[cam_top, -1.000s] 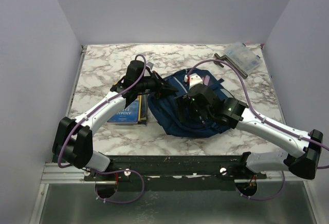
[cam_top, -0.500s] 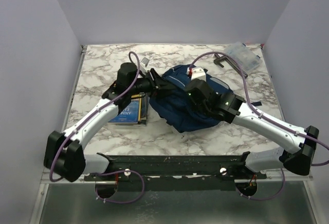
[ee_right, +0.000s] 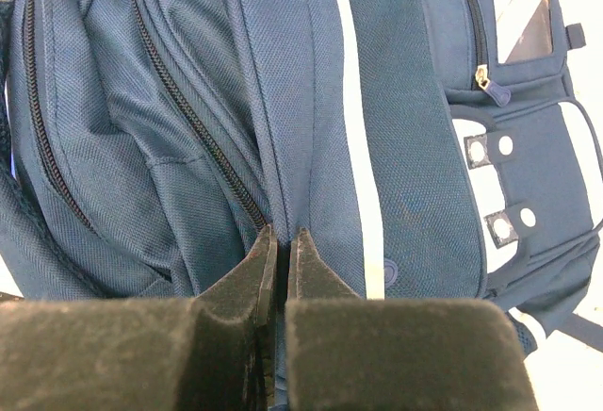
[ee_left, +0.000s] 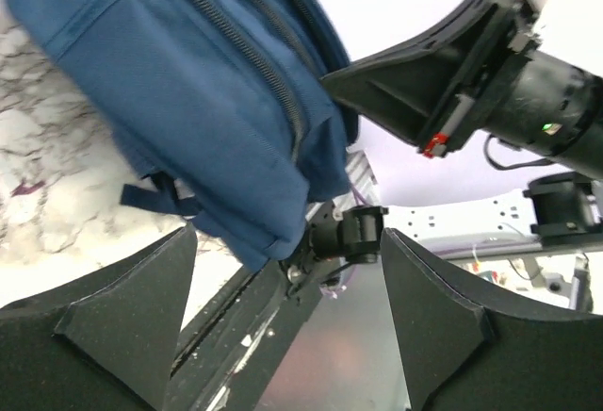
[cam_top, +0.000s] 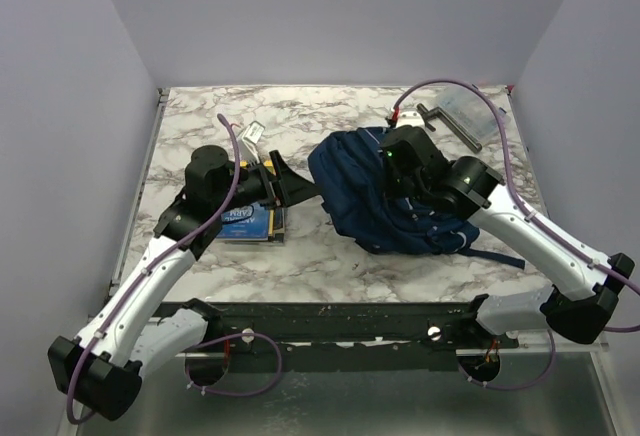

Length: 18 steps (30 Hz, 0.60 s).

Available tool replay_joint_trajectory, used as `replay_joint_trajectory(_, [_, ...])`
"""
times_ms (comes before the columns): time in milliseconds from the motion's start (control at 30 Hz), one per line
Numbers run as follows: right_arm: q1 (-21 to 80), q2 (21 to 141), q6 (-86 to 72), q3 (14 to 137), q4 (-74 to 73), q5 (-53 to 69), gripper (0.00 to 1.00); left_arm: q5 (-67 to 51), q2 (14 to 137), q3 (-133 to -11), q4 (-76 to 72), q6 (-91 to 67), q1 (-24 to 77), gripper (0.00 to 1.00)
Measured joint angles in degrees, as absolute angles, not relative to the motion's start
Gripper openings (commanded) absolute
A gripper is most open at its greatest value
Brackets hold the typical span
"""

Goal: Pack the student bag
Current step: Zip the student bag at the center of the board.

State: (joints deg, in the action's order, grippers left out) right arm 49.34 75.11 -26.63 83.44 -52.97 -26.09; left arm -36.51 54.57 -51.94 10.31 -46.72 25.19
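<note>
Lit evenly from above, with only soft shadows on the table (cam_top: 200, 126). Sharp overhead. Washed out to white behind the bag (ee_left: 188, 81) in the left wrist view; slightly soft in both wrist foregrounds.

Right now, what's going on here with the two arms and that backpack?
The right gripper is pinched shut on a fold of the student bag beside one of its zippers. The left gripper hangs open just left of the bag, holding nothing. A blue book lies on the table beneath that arm, not yet packed.
</note>
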Motion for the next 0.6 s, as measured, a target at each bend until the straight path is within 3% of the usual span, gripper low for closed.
replay_joint_trajectory(133, [48.7,75.1,-27.4,83.9,-53.7,-24.8,0.01,-32.4,50.4,-48.8,13.3,-45.8,25.2,0.89])
replay_joint_trajectory(300, [48.2,71.4,-25.2,79.2,-50.9,-19.7,0.01,-29.4,50.1,-45.6,12.4,-47.8,24.7,0.86])
replay_joint_trajectory(467, [48.3,62.7,-22.5,69.7,-49.5,-14.0,0.01,-30.9,53.5,-39.6,3.5,-52.9,24.3,0.5])
replay_joint_trajectory(533, [48.3,60.6,-22.4,67.3,-49.9,-12.7,0.16,-32.8,56.9,-35.6,-2.7,-55.9,24.6,0.42])
replay_joint_trajectory(600, [48.3,60.6,-23.0,66.2,-50.3,-11.9,0.25,-33.6,59.4,-32.8,-6.1,-58.0,25.4,0.36])
